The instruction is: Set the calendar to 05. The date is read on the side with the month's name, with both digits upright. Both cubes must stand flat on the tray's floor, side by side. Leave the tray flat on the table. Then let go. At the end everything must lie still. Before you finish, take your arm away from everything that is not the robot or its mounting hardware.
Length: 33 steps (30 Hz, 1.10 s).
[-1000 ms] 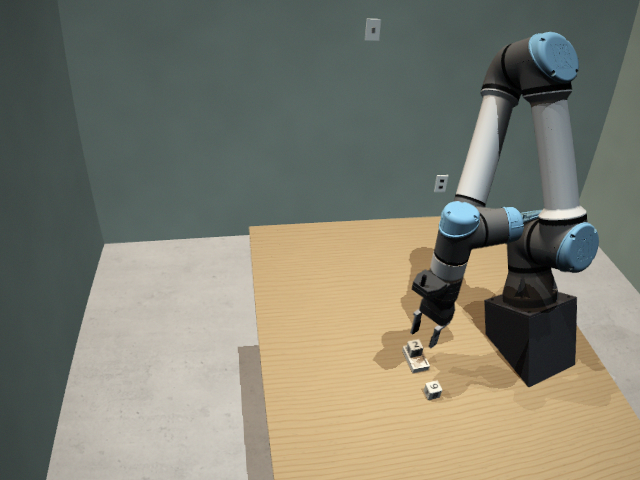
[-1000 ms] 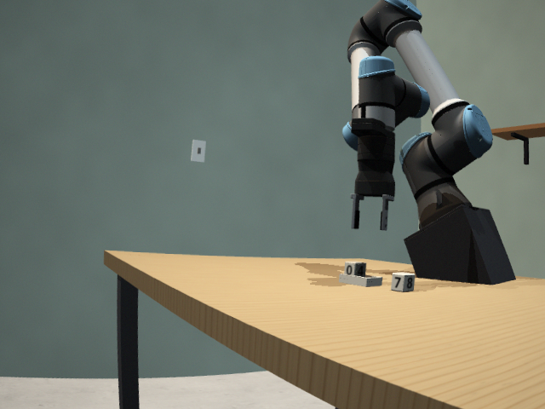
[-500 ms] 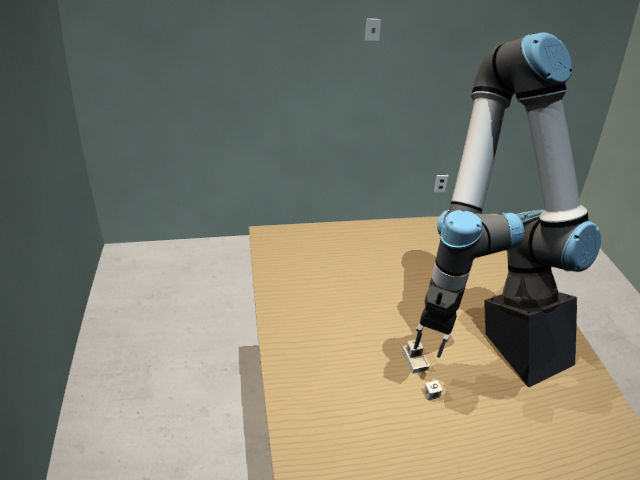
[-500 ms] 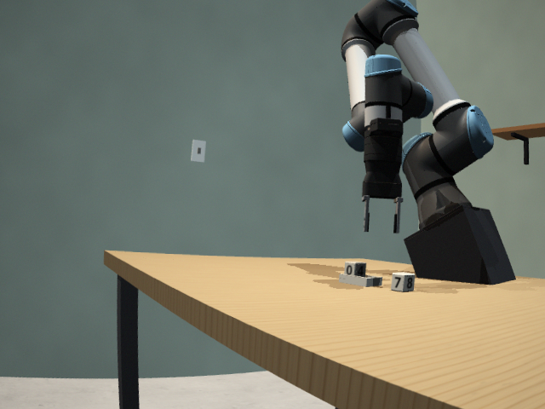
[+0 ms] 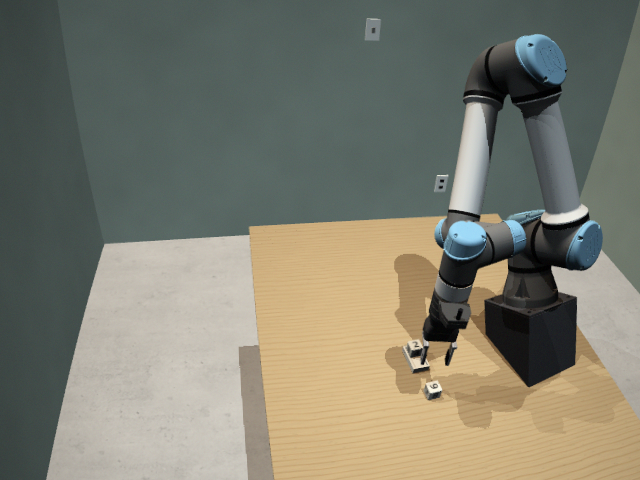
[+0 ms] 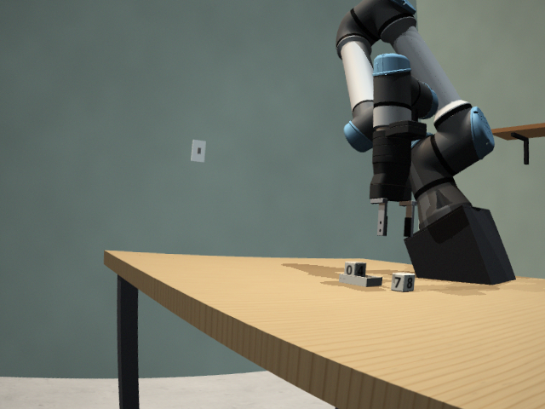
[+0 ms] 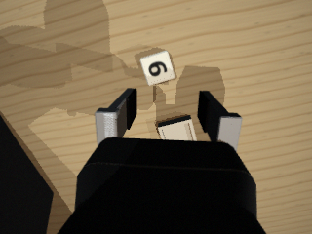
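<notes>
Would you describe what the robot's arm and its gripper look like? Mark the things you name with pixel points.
The arm (image 5: 471, 157) (image 6: 357, 70) has pale grey tubular links, dark grey joints with black rings, and light blue rounded caps. The gripper (image 5: 436, 354) (image 6: 395, 233) (image 7: 167, 102) has a black body and two slim, straight fingers, silvery metal with black inner pads (image 7: 132, 108). No cable shows on either.

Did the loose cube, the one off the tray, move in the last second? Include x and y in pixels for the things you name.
No. The loose cube (image 5: 433, 390) (image 6: 403, 282) (image 7: 157, 67) sits at the same spot beside the tray (image 5: 419, 367) (image 6: 360, 280) (image 7: 176, 131).
</notes>
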Tool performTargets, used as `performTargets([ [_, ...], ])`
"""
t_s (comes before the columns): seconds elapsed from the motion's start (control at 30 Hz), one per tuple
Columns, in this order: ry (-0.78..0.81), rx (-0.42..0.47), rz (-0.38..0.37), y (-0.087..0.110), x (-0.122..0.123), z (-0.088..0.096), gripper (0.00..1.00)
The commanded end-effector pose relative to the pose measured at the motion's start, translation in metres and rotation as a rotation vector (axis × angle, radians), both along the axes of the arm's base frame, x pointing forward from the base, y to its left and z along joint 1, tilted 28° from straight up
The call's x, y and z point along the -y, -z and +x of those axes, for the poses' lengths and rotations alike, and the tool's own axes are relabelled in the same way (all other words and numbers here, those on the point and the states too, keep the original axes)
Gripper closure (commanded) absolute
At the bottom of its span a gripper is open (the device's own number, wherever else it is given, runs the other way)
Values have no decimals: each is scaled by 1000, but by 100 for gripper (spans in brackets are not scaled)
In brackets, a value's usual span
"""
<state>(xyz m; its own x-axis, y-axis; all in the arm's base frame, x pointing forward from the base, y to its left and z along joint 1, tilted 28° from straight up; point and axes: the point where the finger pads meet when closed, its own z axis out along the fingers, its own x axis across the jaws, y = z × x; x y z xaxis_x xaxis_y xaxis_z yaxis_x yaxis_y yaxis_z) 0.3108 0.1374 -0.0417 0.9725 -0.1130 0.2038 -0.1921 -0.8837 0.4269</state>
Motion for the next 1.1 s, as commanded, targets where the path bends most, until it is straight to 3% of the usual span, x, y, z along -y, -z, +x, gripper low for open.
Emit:
performTargets([
  [0.0,-149,-75,-23,8,-10,-4,0],
  [0.5,-280,-143,-44,16,-18,-8,0],
  [0.53,-280,-143,-44,16,-18,-8,10],
  [1.07,-280,-143,-44,16,-18,-8,10],
])
